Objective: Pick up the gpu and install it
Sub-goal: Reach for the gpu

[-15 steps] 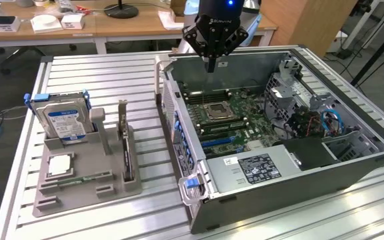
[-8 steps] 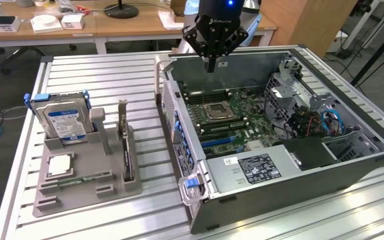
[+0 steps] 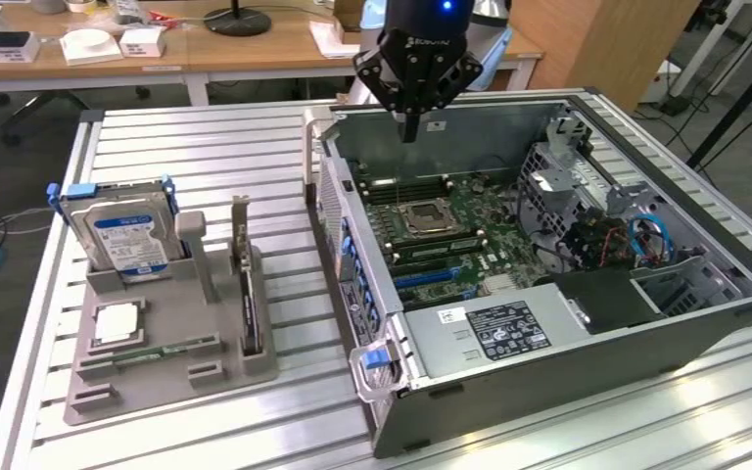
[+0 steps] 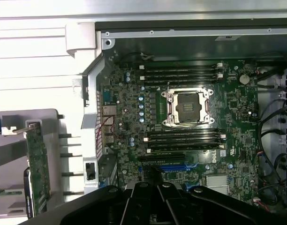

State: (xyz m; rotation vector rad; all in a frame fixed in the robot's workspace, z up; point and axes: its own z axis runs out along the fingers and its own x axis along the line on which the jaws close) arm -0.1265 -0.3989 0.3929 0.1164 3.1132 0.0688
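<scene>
Hovering above the open computer case (image 3: 586, 377), claw (image 3: 410, 132) closed tight and carrying nothing. Standing edge-on in a slot of the grey holder (image 3: 154, 377) on the worktop (image 3: 219, 137), toward the exterior view's left, well apart from the claw: the gpu (image 3: 248, 294), seemingly being propped upright for pinching from above.

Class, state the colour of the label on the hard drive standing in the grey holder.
The label is mostly blue, clearest in the exterior view.
</scene>
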